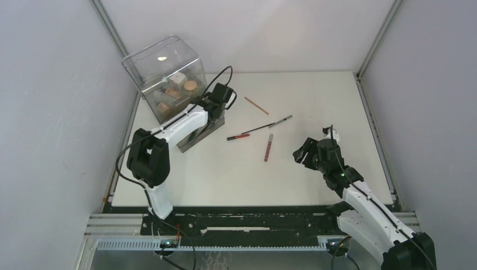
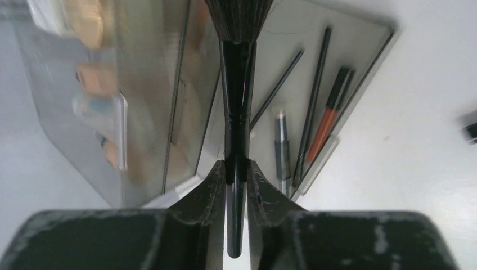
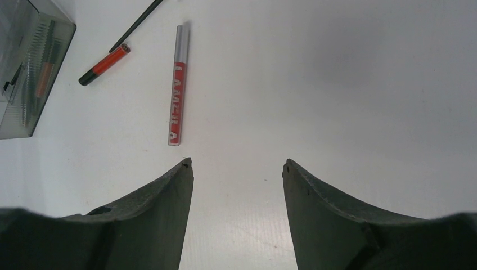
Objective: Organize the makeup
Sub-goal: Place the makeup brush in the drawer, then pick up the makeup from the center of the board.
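Left arm: rises from its base at the near left corner of the tabletop (image 1: 292,180), elbow folded high, forearm stretched toward the far left corner.
Left gripper (image 2: 237,169): clamped on the handle of a black brush (image 2: 237,84); the bristles point away from the wrist and the handle's tail runs back between the fingers.
Black brush position: held above the inner edge of the open drawer (image 2: 298,28), just beside the clear box (image 1: 163,67) at the far left corner.
Drawer contents: two thin brushes (image 2: 313,101), an orange lip tube (image 2: 326,121) and a silver-tipped pencil (image 2: 281,146), lying lengthwise.
Clear box contents: tan compacts (image 1: 191,85) and a white cube (image 1: 178,77) behind its wall.
Right arm: reaches from the near right corner toward the middle of the tabletop, wrist tipped down.
Right gripper (image 3: 236,166): fingers spread, holding nothing, over bare surface.
Loose makeup: a red lip tube with silver cap (image 3: 177,90) lies near the right gripper; a red-and-black tube (image 3: 105,63), a silver-ended stick (image 1: 279,121) and a tan stick (image 1: 256,105) lie mid-tabletop toward the far edge.
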`<state>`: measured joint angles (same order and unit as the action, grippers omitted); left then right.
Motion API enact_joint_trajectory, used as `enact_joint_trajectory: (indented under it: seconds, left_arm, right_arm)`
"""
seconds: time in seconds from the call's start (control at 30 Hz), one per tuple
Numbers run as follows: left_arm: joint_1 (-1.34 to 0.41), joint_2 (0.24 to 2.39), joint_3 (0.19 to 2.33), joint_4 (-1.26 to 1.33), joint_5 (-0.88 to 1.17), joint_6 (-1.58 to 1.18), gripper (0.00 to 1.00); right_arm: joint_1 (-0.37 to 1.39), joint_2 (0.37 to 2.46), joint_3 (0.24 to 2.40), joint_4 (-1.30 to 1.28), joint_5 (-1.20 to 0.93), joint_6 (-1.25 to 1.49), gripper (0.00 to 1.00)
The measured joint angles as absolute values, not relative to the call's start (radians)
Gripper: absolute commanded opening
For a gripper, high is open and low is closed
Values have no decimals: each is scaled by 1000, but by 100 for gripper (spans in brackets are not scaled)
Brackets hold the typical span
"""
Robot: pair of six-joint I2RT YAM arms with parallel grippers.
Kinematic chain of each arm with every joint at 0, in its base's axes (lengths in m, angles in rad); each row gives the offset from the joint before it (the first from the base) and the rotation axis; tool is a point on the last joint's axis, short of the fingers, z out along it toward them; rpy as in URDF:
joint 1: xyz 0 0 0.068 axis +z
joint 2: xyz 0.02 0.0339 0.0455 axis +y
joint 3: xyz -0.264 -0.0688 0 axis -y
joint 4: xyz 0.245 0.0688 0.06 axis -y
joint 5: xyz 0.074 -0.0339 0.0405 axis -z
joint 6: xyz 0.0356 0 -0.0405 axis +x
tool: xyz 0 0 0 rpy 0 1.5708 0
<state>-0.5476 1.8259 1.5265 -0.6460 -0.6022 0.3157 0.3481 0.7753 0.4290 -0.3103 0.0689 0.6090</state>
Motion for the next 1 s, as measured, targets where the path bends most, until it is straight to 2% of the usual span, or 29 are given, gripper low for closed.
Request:
enact_joint_trajectory:
  seconds: [0.03,0.07,0.17,0.33,0.43,0.53,0.67,1.0]
  left_arm:
    - [-540,1827,1494,-647,-621,323,75]
    - [-532,1827,1474,-649,-637,334,83]
    - [-492,1835,1448,-662,-674,335,87]
    - [-432,1833,1477,-677,-671,303,82]
    - [-465,1822,1503,-684,-617,285,83]
    - [-543,1814,1528,-685,-520,278,82]
    - [-633,1835,1573,-708,-369,265,74]
    - [-626,2037,1666,-784,-101,241,64]
  right_arm:
    - [348,776,429,-310,68,609,67]
    - [348,777,429,-310,68,609,67]
    - [348,777,429,-310,65,609,67]
    - [348,775,428,-310,66,609,67]
    - [348,777,427,-309,65,610,67]
    - [348,787,427,-302,58,614,67]
    - [348,794,425,-296,46,619,67]
    - [348,776,425,-304,46,619,67]
